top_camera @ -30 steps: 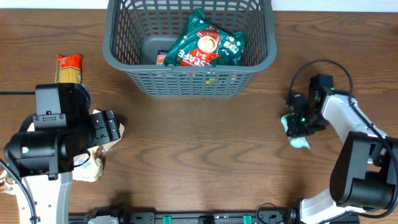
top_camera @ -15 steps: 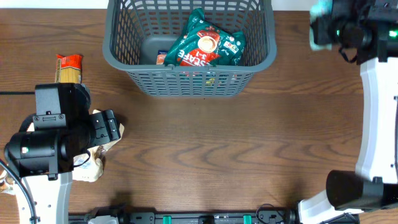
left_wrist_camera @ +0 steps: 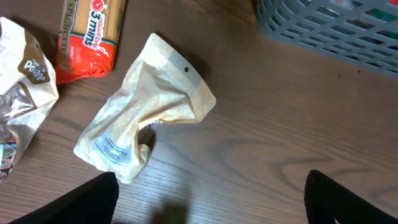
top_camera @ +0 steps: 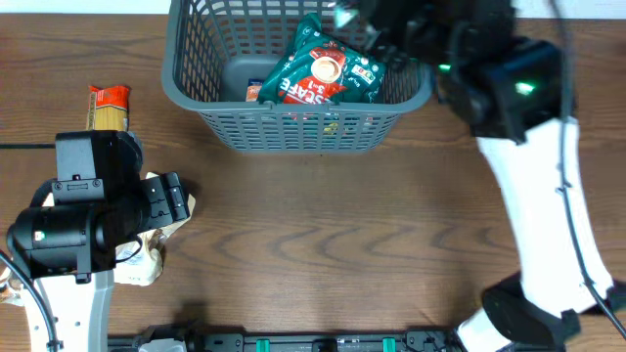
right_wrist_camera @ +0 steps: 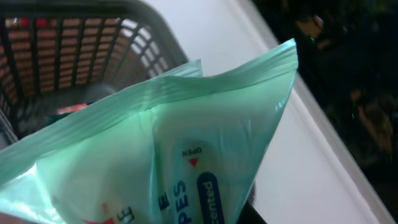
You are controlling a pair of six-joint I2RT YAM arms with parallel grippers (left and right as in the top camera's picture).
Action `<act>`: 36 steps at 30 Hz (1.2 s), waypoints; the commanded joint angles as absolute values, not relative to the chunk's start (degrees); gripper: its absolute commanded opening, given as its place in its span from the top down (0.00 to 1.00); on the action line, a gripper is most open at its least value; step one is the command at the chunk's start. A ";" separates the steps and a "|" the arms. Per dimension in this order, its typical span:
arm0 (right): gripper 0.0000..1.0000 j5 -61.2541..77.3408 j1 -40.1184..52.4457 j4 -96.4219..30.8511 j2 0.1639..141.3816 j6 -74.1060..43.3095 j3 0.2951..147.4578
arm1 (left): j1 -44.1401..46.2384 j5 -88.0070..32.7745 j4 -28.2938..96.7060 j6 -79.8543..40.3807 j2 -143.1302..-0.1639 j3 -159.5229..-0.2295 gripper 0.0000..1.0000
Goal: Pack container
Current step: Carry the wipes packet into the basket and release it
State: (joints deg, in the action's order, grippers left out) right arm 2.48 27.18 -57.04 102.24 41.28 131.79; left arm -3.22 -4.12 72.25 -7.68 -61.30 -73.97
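Note:
The dark grey slatted container (top_camera: 293, 125) stands at the back centre, holding a green coffee packet (top_camera: 328, 68). My right gripper (top_camera: 377, 24) hangs blurred over the container's right back part, shut on a pale green wipes packet (right_wrist_camera: 155, 155) that fills the right wrist view, with the container's wall (right_wrist_camera: 68, 56) behind it. The packet's edge shows in the overhead view (top_camera: 344, 17). My left gripper (left_wrist_camera: 208, 205) is open and empty, well above the table just in front of a crumpled beige pouch (left_wrist_camera: 149, 109).
A red and orange spaghetti packet (top_camera: 108, 106) lies at the far left, also in the left wrist view (left_wrist_camera: 87, 31). A brown and white bag (left_wrist_camera: 22, 74) lies left of the pouch. A small orange item (top_camera: 252, 93) sits in the container.
My right arm has swung from the table's right side up to the back and then left over the container, carrying the wipes packet. The left arm has not moved.

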 commanded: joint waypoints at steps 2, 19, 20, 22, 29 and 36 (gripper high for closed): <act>0.99 0.45 30.50 -56.03 108.53 46.48 131.96 | -3.46 -4.10 72.86 -7.81 -61.30 -75.13 0.14; 0.99 9.93 33.10 -60.66 124.84 48.93 131.94 | -3.46 -4.08 73.25 -8.84 -61.30 -75.13 0.14; 0.99 9.93 32.67 -61.58 125.84 48.90 131.94 | -3.46 -4.08 73.25 -8.84 -61.30 -75.13 0.14; 0.93 10.17 32.05 -63.09 127.33 48.90 131.94 | -3.46 -4.08 73.25 -8.84 -61.30 -75.13 0.14; 0.87 10.57 30.63 -65.28 130.13 47.62 131.94 | -3.46 -4.08 73.28 -8.84 -61.30 -75.13 0.14; 0.89 10.55 30.61 -63.00 128.86 47.62 132.00 | -3.46 -4.08 73.32 -8.84 -61.30 -75.13 0.14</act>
